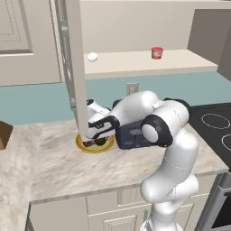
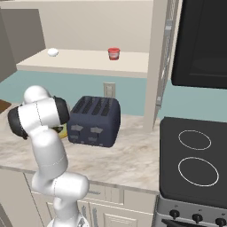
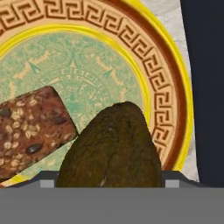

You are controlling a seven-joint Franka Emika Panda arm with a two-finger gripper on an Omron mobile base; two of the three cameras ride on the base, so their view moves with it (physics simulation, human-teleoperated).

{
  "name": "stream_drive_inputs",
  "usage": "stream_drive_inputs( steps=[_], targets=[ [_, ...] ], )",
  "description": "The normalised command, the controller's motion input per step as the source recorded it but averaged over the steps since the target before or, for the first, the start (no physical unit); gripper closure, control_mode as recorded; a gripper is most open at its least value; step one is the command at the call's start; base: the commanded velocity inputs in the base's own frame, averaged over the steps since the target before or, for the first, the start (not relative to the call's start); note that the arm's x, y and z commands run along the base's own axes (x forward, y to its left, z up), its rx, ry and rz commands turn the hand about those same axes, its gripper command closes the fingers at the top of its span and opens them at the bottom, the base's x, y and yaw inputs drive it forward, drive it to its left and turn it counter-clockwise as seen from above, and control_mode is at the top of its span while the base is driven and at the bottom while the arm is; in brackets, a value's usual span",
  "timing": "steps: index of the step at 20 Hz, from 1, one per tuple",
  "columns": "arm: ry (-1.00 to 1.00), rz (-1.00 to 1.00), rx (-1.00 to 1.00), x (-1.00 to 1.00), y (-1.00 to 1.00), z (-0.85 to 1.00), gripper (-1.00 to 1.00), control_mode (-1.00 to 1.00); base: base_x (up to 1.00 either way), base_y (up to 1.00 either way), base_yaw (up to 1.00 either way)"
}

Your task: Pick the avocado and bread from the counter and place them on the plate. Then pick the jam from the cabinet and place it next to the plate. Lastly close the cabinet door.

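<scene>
The gripper [image 1: 95, 140] hangs low over the plate [image 1: 83, 146], jaws spread wide around the avocado [image 3: 111, 146], bread [image 3: 30, 127] lower left.

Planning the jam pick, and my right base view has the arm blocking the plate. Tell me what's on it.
Observer: In the hand view, the avocado lies on the plate.
Operator: Report the bread.
Observer: The bread lies on the plate too, beside the avocado.
Operator: Place the plate for me.
Observer: In the left base view it sits left of the toaster, under the open cabinet door.
</scene>
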Motion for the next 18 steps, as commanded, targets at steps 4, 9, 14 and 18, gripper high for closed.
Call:
stream_drive_inputs(
  steps=[4, 9, 14, 18],
  targets=[
    [-0.01, 0.0, 0.0, 0.13, 0.01, -0.11, 1.0, -1.0, 0.0, 0.0, 0.0],
    [-0.04, 0.0, 0.0, 0.19, 0.16, -0.03, -1.0, -1.0, 0.0, 0.0, 0.0],
    [-0.07, 0.0, 0.0, 0.05, 0.1, 0.0, -1.0, -1.0, 0.0, 0.0, 0.0],
    [-0.05, 0.0, 0.0, 0.0, 0.04, 0.02, -1.0, -1.0, 0.0, 0.0, 0.0]
  ],
)
